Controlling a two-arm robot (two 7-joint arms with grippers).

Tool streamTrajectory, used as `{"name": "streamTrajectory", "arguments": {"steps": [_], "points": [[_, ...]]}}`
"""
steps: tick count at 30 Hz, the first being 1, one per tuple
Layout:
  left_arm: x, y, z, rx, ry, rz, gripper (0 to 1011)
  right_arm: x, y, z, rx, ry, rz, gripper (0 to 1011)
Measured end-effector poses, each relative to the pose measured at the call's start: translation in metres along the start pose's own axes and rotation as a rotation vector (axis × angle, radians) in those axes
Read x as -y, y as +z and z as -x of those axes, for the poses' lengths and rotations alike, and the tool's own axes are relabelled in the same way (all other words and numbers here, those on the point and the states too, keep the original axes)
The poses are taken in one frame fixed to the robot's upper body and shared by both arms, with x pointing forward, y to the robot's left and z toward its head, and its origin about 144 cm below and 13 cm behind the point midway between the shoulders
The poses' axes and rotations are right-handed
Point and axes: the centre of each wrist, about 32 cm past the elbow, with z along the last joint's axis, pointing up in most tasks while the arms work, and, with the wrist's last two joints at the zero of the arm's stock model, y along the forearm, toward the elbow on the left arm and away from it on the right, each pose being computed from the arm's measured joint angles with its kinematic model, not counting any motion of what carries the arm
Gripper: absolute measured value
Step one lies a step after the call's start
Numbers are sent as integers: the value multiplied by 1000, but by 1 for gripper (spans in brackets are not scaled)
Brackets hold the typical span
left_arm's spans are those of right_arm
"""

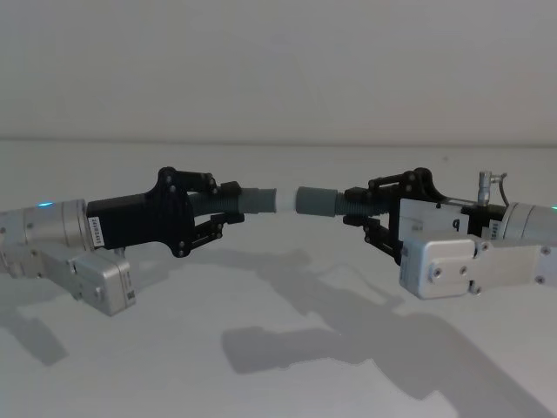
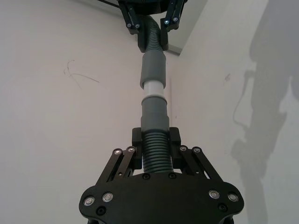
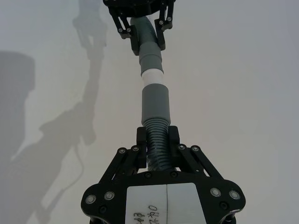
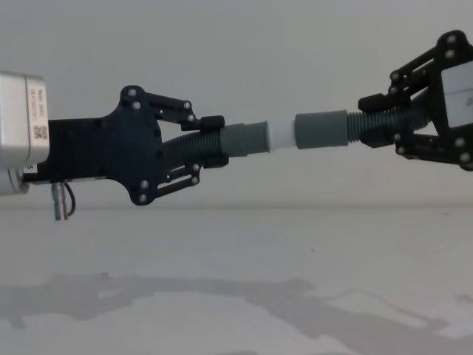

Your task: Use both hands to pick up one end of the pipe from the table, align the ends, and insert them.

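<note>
Held well above the white tabletop, the left gripper has its jaws clamped on the ribbed hose with the whitish-tipped cuff, and the right gripper has its jaws clamped on the hose with the wider grey sleeve. The whitish tip sits at the sleeve's mouth, barely entered if at all. Both hoses curve, so I judge a slight tilt could jam the tip on the sleeve's rim and buckle the ribbing.

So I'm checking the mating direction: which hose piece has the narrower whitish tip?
The hose piece in the left gripper: its stepped cuff ends in a whitish tip. The right gripper holds a plain grey sleeve.
</note>
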Motion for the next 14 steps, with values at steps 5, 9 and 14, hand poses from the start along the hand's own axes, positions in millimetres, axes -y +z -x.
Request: {"name": "streamTrajectory", "arguments": {"steps": [5,9,14], "points": [[0,0,0,0,0,0,330,0,0,0,0,0,0,262],[0,0,0,0,0,0,330,0,0,0,0,0,0,262],[0,0,0,0,0,0,330,0,0,0,0,0,0,262]]}}
